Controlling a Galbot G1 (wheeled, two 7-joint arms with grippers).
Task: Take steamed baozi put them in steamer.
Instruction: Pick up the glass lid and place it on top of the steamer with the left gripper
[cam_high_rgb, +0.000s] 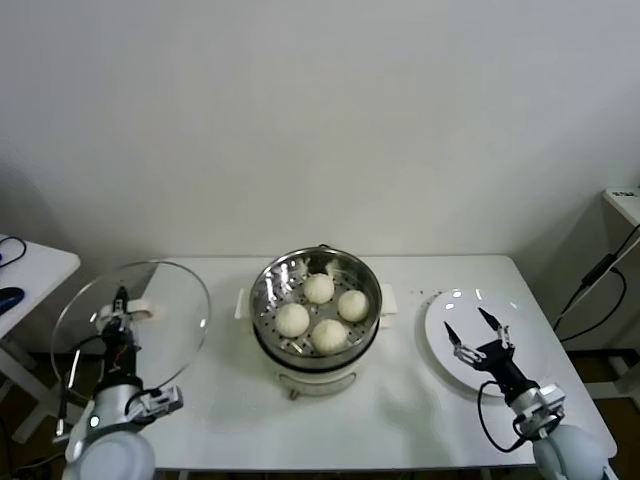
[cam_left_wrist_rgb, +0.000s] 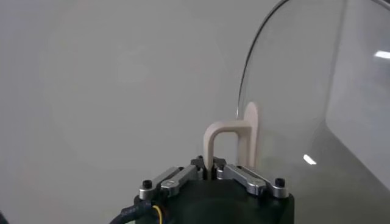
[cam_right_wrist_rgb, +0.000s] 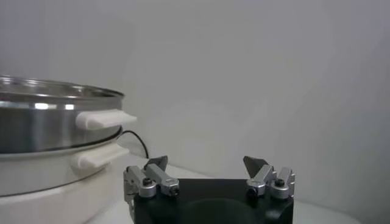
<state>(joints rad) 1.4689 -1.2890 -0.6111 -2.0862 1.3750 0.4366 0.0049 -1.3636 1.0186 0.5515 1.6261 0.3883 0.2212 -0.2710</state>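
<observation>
Four buns (cam_high_rgb: 321, 306) in the steamer (cam_high_rgb: 266, 290) at table centre, well apart from both claws. Left gripper (cam_high_rgb: 120, 303) pinching the handle (cam_left_wrist_rgb: 228, 141) of the glass lid (cam_high_rgb: 165, 300), left of the steamer. Right gripper (cam_high_rgb: 478, 329) spread wide over the white plate (cam_high_rgb: 440, 345), holding nothing.

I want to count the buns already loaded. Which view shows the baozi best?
The head view: it looks down into the steamer, where all four baozi sit on the perforated tray. The right wrist view shows only the steamer's outer wall from the side, no buns. The left wrist view shows only the glass lid held by the left tool.
</observation>
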